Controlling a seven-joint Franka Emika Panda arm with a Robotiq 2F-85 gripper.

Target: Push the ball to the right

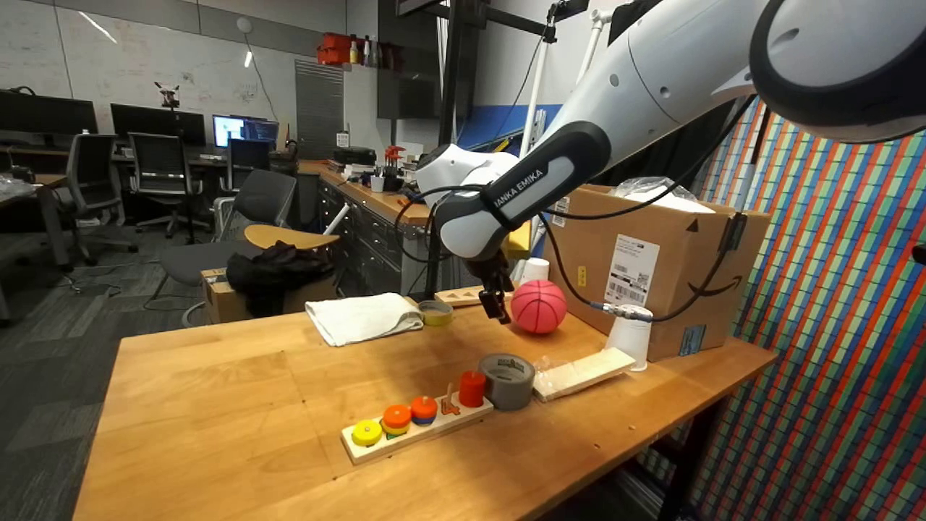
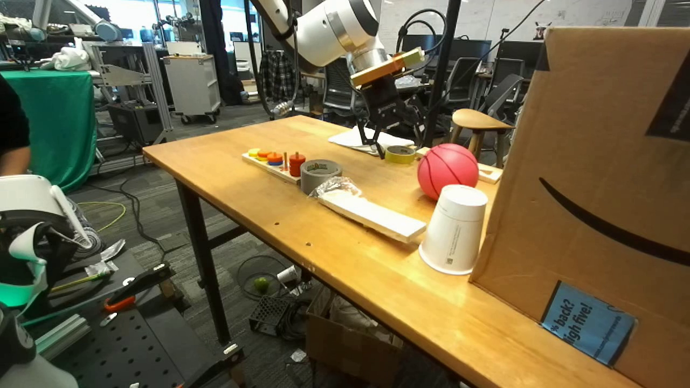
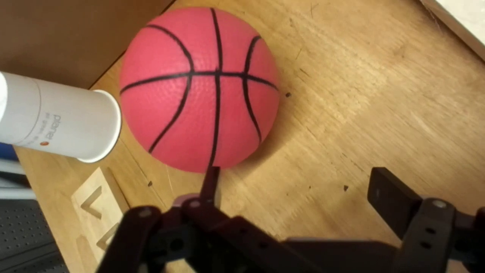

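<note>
The ball is a pink ball with black basketball lines. It rests on the wooden table in both exterior views (image 1: 539, 307) (image 2: 448, 171), and it also fills the upper left of the wrist view (image 3: 199, 90). My gripper (image 3: 295, 170) is open, with bare table between its fingers. In the wrist view one fingertip overlaps the ball's lower edge; I cannot tell whether it touches. In an exterior view the gripper (image 1: 495, 307) hangs just left of the ball. It also shows in an exterior view (image 2: 399, 143), to the left of the ball and behind it.
A large cardboard box (image 1: 680, 253) stands beside the ball. One white cup (image 3: 57, 117) is close to the ball; another (image 2: 454, 229) stands by the box. A wooden board (image 1: 586, 373), grey tape (image 1: 508, 391), stacking toy (image 1: 416, 434), yellow tape (image 1: 436, 315) and white cloth (image 1: 362, 318) lie around.
</note>
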